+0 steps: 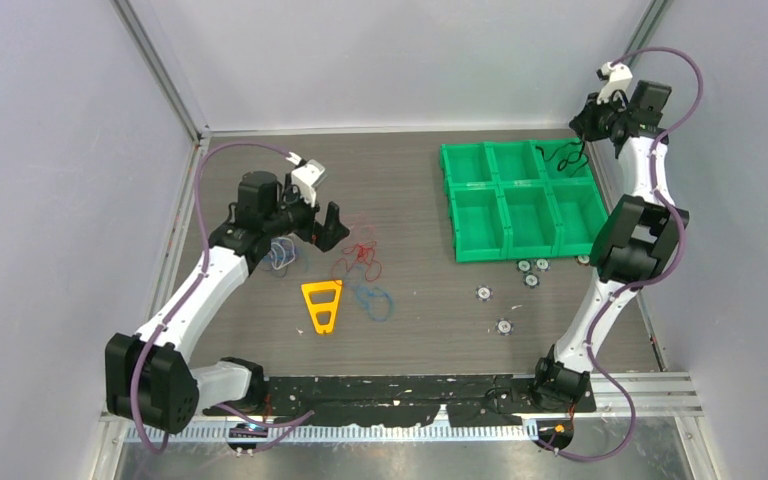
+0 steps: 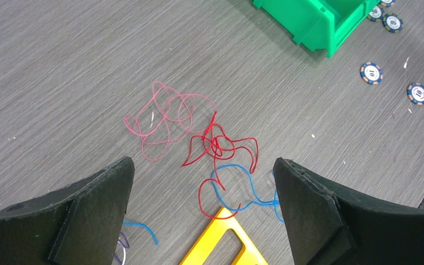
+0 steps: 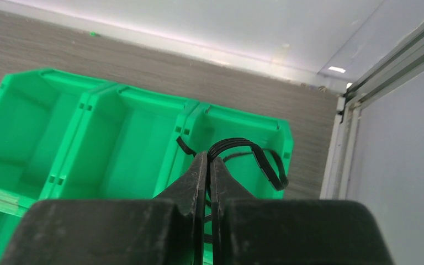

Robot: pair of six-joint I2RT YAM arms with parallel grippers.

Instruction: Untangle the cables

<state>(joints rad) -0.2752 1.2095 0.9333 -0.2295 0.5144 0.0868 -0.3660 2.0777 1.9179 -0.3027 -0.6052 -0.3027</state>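
Thin cables lie tangled mid-table: a red cable (image 1: 360, 256) (image 2: 219, 144), a pink cable (image 2: 163, 118) and a blue cable (image 1: 375, 299) (image 2: 243, 190), the red overlapping the blue. A blue-and-purple bundle (image 1: 281, 253) lies by the left arm. My left gripper (image 1: 322, 225) (image 2: 203, 190) is open and empty, hovering above the red and blue cables. My right gripper (image 1: 588, 133) (image 3: 208, 160) is shut on a black cable (image 3: 259, 160) (image 1: 563, 155), held over the back right compartment of the green bin (image 1: 468, 200) (image 3: 94, 105).
A yellow triangular ruler (image 1: 322, 304) (image 2: 226, 245) lies just near of the cables, its tip touching the red loop. Several poker chips (image 1: 505, 326) (image 2: 371, 73) are scattered in front of the green bin. Walls and rails close in on all sides.
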